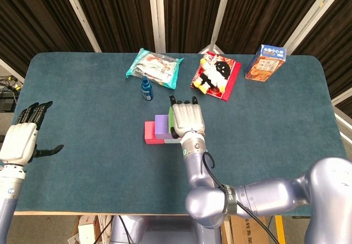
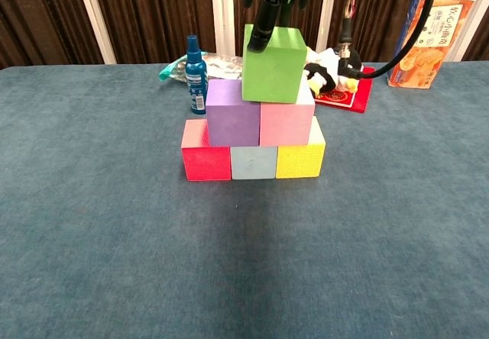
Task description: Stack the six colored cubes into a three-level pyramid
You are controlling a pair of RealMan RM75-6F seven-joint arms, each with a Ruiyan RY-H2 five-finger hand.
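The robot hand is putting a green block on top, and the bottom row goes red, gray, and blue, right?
Almost. The bottom row is a red cube, a pale gray cube and a yellow cube, not blue, as the chest view shows. The rest holds: the right hand is at the green cube on top.
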